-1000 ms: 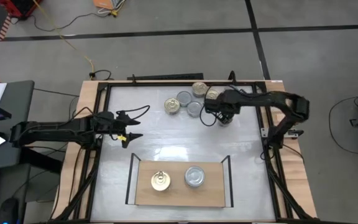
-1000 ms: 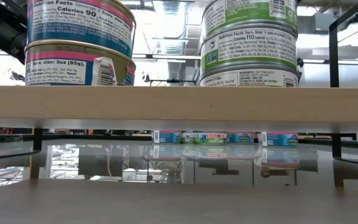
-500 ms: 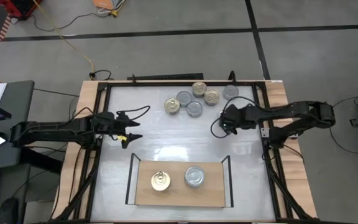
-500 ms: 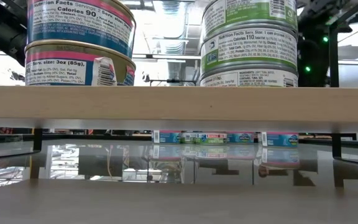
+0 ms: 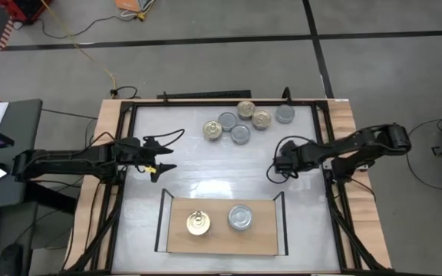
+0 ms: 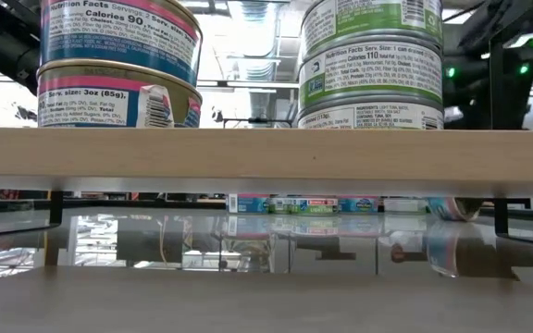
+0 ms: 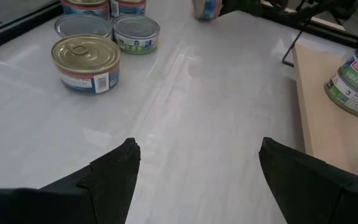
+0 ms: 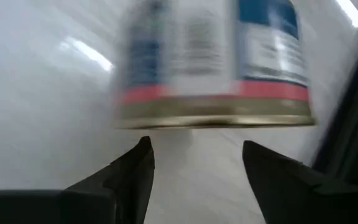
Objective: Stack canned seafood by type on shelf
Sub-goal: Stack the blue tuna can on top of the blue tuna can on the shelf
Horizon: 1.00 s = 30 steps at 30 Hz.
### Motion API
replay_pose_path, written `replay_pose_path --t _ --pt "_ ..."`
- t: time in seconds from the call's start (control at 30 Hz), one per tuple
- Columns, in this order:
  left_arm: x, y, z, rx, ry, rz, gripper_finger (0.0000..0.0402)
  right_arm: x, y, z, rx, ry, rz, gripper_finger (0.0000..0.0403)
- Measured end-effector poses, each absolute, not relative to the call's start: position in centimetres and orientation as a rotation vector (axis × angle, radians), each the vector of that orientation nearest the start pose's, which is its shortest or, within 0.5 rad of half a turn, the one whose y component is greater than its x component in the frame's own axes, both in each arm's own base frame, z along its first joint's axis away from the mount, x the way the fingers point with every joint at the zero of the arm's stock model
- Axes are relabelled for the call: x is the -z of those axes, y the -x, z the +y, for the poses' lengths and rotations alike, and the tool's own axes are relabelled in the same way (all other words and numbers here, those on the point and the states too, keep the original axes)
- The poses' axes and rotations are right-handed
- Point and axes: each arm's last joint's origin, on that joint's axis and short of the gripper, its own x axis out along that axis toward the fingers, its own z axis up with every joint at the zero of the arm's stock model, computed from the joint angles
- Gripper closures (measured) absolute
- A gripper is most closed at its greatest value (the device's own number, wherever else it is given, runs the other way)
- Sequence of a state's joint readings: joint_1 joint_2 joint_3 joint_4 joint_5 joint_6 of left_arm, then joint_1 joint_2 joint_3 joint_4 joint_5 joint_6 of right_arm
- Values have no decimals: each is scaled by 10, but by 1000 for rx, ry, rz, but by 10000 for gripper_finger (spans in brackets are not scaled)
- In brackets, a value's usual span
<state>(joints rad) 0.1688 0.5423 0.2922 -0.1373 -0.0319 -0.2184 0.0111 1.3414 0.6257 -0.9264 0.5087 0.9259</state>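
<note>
Two stacks stand on the wooden shelf [image 5: 265, 232] by the near edge: gold-lidded tins [image 5: 198, 223] and silver-lidded tins [image 5: 241, 218]. Several more tins [image 5: 240, 123] stand upright on the tabletop near the far edge. My right gripper [image 5: 277, 162] is over the table's right half, fingers apart. A gold-rimmed tin with a blue and pink label [image 8: 213, 62] shows blurred just past its fingertips [image 8: 143, 152], wider than their gap. That tin [image 6: 453, 208] is tilted in the low view. My left gripper [image 5: 163, 156] waits open at the left. My right gripper [image 8: 196, 142] has the gold-rimmed tin's lower rim [image 8: 216, 119] just beyond its fingertips, with white table showing between them. Whether a finger touches the tin, I cannot tell.
Black frame rails [image 5: 324, 153] border the table on all sides. Thin black uprights [image 5: 284, 218] stand at both ends of the shelf. Bare white tabletop [image 5: 221, 172] lies between the two arms and between the far tins and the shelf.
My right gripper has moved from beside the far group of tins toward the near edge. In the low view a tilted tin now shows at the right, where half a second ago only upright tins stood.
</note>
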Motion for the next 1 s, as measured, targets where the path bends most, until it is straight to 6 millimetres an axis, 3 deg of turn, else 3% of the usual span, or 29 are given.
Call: replay_pose_path --t 0.1,0.2,0.43,0.53,0.77,1.0 --pt "-201 -134 24 -240 242 363 84 -162 -179 -6 1023 -290 1254 133" --pt "-201 -134 24 -240 242 360 84 -185 -181 1 976 -257 1258 133" --pt "-204 -135 24 -234 221 333 84 -232 -195 9 549 157 1325 133" --pt "-204 -135 24 -234 217 333 84 -235 -200 6 429 294 1331 133" --pt "-203 -135 24 -232 203 338 84 -223 -210 -21 363 228 1505 128" --pt "-204 -135 24 -241 188 337 84 -228 -233 -34 187 343 1609 82"
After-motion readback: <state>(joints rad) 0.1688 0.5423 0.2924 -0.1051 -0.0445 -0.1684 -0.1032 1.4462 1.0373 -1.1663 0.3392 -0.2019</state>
